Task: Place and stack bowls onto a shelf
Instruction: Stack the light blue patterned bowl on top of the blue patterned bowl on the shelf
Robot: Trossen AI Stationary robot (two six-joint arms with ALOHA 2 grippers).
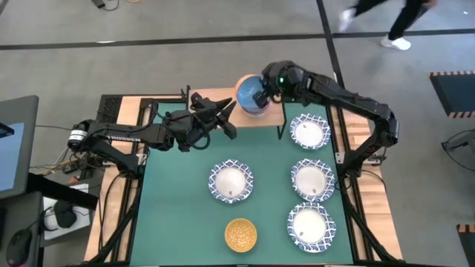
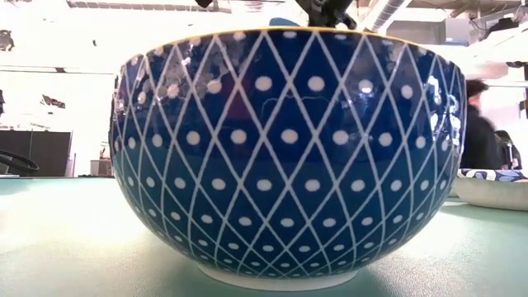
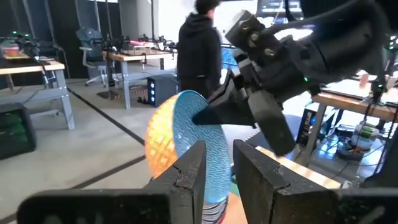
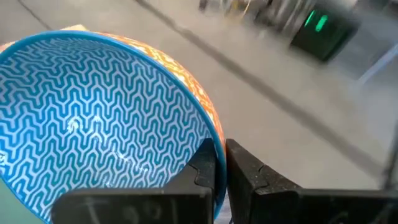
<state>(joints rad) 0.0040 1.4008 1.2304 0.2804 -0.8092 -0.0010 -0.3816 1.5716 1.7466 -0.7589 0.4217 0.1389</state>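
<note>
A bowl, light blue with a zigzag pattern inside and orange outside point(image 1: 251, 95), is over the right part of the shelf's wooden top point(image 1: 261, 119). My right gripper point(image 1: 263, 93) is shut on its rim. My left gripper point(image 1: 231, 115) is open over the left part of the shelf, pointing at the bowl point(image 3: 180, 134), and its fingers point(image 3: 193, 171) touch nothing that I can see. Several white bowls with blue lattice rims point(image 1: 231, 181) point(image 1: 310, 132) point(image 1: 312, 179) and a yellow bowl point(image 1: 240, 234) stand on the green table. My right gripper pinches the bowl's rim point(image 4: 213, 132) on the bowl's right side, one finger inside the bowl and one outside point(image 4: 245, 171). The fingers slant down from above and from the table's right. The bowl's opening faces sideways to the right; whether its base rests on the shelf I cannot tell.
One bowl's blue lattice outside point(image 2: 289, 148) fills the low view, with another bowl's rim point(image 2: 495, 186) beside it. A person point(image 3: 199, 50) stands in the room beyond the table, and another walks past its far side point(image 1: 386, 18). Green table shows bare at the near left point(image 1: 178, 222).
</note>
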